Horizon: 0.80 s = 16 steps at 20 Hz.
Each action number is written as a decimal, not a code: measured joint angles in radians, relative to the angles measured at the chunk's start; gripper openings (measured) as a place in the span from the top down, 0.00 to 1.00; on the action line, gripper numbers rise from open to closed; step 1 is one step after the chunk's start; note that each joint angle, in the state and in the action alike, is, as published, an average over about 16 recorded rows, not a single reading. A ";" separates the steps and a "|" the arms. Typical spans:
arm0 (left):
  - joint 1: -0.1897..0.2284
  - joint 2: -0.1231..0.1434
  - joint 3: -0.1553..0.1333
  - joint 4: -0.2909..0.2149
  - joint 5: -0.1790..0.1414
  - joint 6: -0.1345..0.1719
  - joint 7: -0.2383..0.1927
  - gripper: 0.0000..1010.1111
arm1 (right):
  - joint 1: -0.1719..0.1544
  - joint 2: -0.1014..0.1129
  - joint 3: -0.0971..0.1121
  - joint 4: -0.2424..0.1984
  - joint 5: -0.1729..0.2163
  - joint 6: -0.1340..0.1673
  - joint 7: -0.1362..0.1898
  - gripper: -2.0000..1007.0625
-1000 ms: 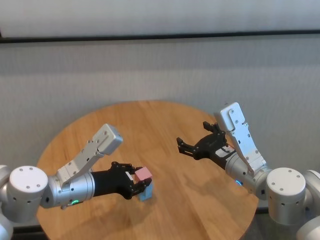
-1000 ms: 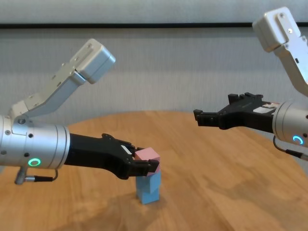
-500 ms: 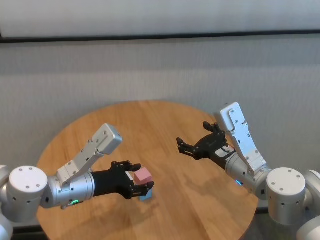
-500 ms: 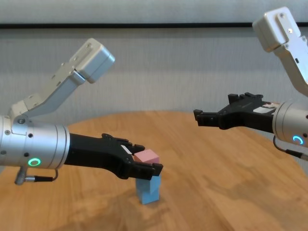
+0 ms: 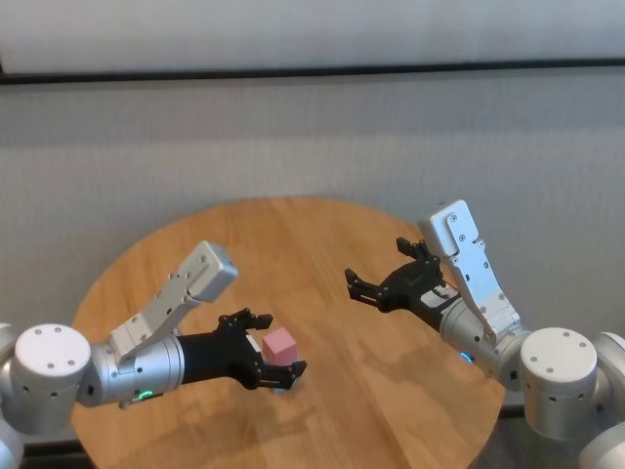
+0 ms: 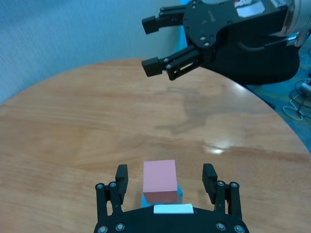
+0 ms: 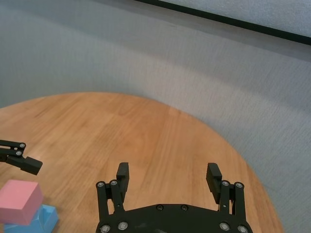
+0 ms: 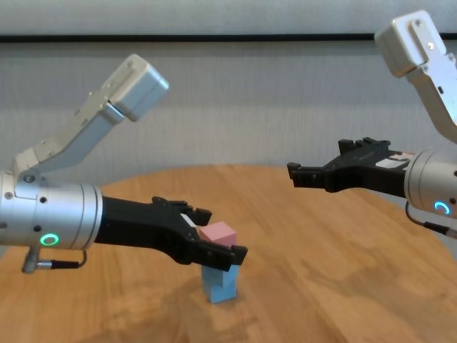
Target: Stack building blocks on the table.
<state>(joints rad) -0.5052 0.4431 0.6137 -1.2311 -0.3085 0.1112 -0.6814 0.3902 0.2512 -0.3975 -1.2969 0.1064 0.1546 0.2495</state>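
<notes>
I am holding my left gripper [image 8: 214,236] low over the table [image 5: 391,391], forearm reaching forward and nearly level, wrist housing angled up behind it. My left jaws are standing spread, one finger [image 6: 120,177] on each side of the pink block [image 6: 160,180], with a visible gap between each finger and the block's faces. I am not pinching it.

The pink block is sitting between my left jaws, on top of a light blue block [image 8: 218,284]. In the chest view the blue part under the pink block is showing as a short column resting on the table directly below my left fingertips; I cannot tell from these views whether that column is one block or two. In the left wrist view only a sliver of blue is showing beneath the pink block.

I am holding my right gripper [image 5: 383,276] raised above the table, well apart from the stack and off to the far side of my left jaws. Its jaws are standing fully spread and are holding nothing. The right forearm is sloping down from a raised wrist housing.

Compared with one second ago: my left jaws were pressed against the pink block's sides; half a second ago they were parting; now they are standing wide and clear of it. The pink block is remaining on the blue column in the same place. My right gripper is staying in the same pose, jaws spread as before
</notes>
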 joint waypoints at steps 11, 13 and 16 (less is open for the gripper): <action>0.034 -0.035 -0.089 0.011 -0.122 -0.126 0.028 0.01 | 0.000 0.000 0.000 0.000 0.000 0.000 0.000 0.01; 0.048 -0.044 -0.115 0.007 -0.137 -0.159 0.062 0.01 | 0.000 0.000 0.000 0.000 0.000 0.000 0.000 0.01; 0.071 -0.054 -0.154 -0.004 -0.144 -0.205 0.118 0.01 | 0.000 0.000 0.000 0.000 0.000 0.000 0.000 0.01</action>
<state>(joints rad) -0.4338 0.3893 0.4594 -1.2355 -0.4524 -0.0942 -0.5631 0.3902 0.2512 -0.3975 -1.2969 0.1064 0.1546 0.2495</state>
